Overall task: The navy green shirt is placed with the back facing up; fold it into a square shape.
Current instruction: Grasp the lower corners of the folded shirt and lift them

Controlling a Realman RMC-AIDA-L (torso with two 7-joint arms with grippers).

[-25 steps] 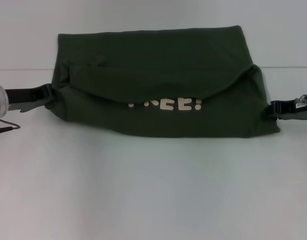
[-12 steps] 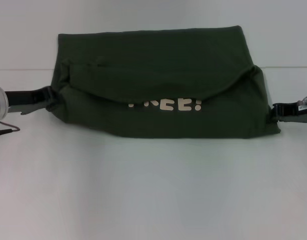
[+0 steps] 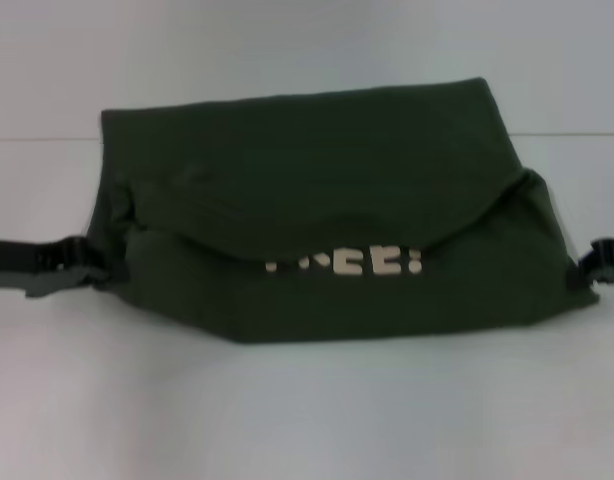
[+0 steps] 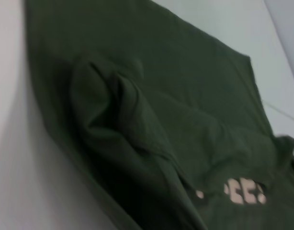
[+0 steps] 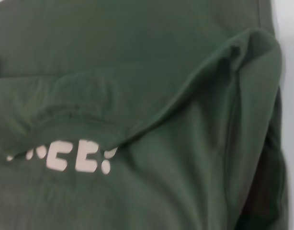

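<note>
The navy green shirt (image 3: 317, 180) is folded into a wide band, its upper layer draped over the lower one so that only part of the cream lettering (image 3: 347, 264) shows. My left gripper (image 3: 99, 272) grips the shirt's left end and my right gripper (image 3: 585, 270) grips its right end, both shut on the cloth. The band lies stretched between them on the table. In the left wrist view the shirt (image 4: 137, 120) bunches into thick folds close by. The right wrist view shows the shirt (image 5: 137, 72) with the draped flap and the lettering (image 5: 75, 158).
A white table (image 3: 307, 420) spreads under and in front of the shirt. Its far edge (image 3: 37, 137) meets a pale wall behind the cloth.
Both grippers have moved nearer and a little outward with the shirt's ends, so the cloth looks larger and lower in the head view. The left arm's silver wrist has left view.
</note>
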